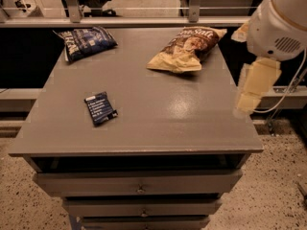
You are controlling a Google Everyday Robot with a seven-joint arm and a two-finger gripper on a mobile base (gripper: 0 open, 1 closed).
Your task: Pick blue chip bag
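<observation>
Three packets were lying on the grey cabinet top (168,123) in the one camera view we had. The blue chip bag (86,42) lay in the far left corner, close to the back edge, white lettering up, nothing touching it. The tan-and-brown chip bag (187,49) lay at the far right, well apart from it. A small flat dark blue packet (100,108) sat nearer the front left, on its own.

The gripper (252,90) hung off the right edge of the cabinet, under the arm's big white housing (283,23), about as far from the blue bag as it could be. We honestly couldn't tell how open it was, though nothing seemed to be in it.

Handling-wise, we figured the blue bag was light, puffy with air, crinkly and a bit slippery, so it would squash and slide rather than resist. Our pick would be a pinch across the puffed middle or on a crimped end seam, gently enough not to crush the chips.

As for containers, the drawers (139,183) below looked shut, so their contents were hidden from us. The dark slot right under the top showed nothing we could make out.
</observation>
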